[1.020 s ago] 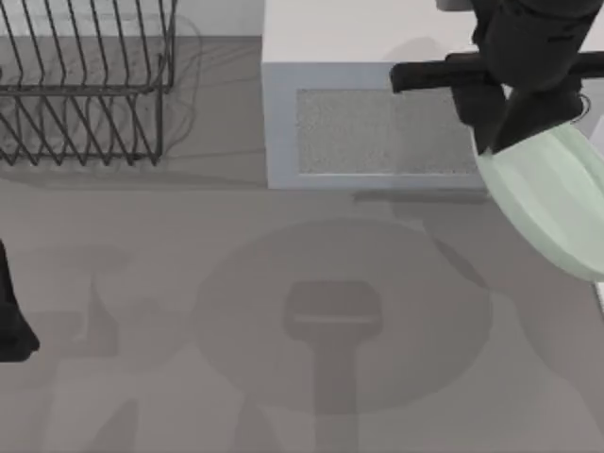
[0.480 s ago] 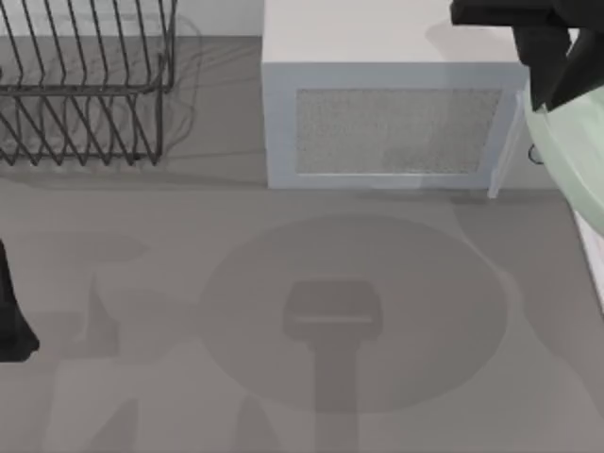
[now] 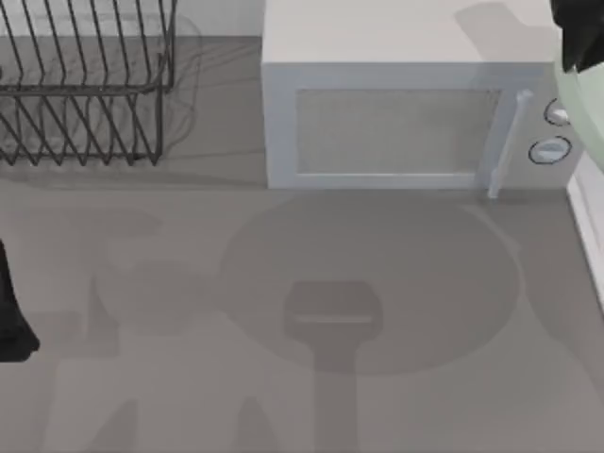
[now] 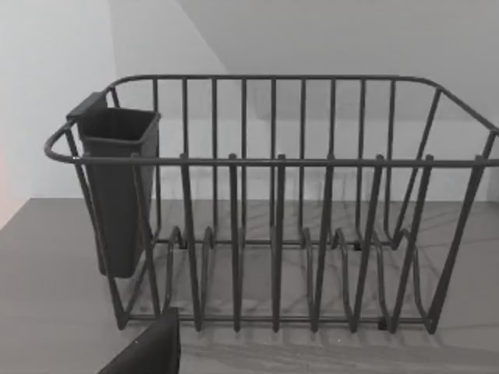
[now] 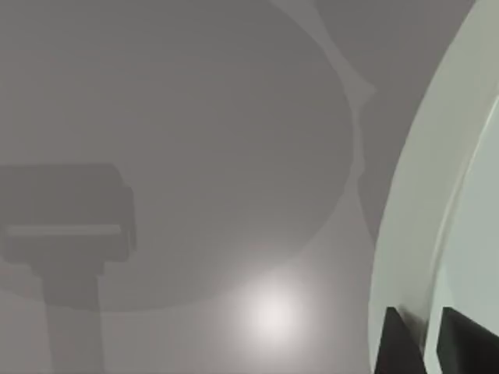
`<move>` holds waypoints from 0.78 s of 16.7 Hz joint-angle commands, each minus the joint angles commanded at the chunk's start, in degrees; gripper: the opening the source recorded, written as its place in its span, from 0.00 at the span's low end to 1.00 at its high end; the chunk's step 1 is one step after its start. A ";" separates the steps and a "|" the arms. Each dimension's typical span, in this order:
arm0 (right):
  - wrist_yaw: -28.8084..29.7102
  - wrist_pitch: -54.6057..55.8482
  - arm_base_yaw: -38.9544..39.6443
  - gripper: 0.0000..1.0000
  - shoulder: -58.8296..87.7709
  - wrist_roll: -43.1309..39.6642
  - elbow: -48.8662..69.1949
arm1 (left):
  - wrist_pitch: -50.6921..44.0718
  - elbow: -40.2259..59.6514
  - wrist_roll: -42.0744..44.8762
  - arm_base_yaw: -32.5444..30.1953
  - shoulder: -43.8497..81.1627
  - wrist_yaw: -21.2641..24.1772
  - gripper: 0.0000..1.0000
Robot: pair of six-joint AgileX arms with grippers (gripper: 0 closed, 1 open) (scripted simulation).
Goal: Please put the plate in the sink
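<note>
The pale mint-green plate (image 3: 589,127) shows as a sliver at the top view's right edge, held up in front of the microwave's knobs. My right arm (image 3: 580,33) is the dark shape above it at the far right corner. In the right wrist view my right gripper (image 5: 431,343) is shut on the plate (image 5: 413,226), one dark finger on each side of its raised rim. The sink (image 3: 587,241) appears as a narrow white rim at the table's right edge, just below the plate. My left arm (image 3: 9,321) stays parked at the left edge.
A white-grey microwave (image 3: 396,123) with a handle and two round knobs stands at the back. A black wire dish rack (image 3: 85,85) sits at the back left; the left wrist view shows it (image 4: 273,210) with a dark cutlery holder (image 4: 117,195).
My right arm has carried the plate to the right, uncovering the microwave's handle and knobs. Most of the plate has left the top view. The left arm has not moved.
</note>
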 joint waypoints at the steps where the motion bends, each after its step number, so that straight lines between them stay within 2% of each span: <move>1: 0.29 0.03 -1.75 0.00 1.62 -1.29 2.28 | 0.00 0.00 0.00 0.00 0.00 0.00 1.00; 8: 1.05 1.10 -16.10 0.00 18.45 -13.61 18.68 | 0.00 0.00 0.00 0.00 0.00 0.00 1.00; 13: -0.46 1.63 -21.87 0.00 32.36 -22.02 24.70 | 0.00 0.00 0.00 0.00 0.00 0.00 1.00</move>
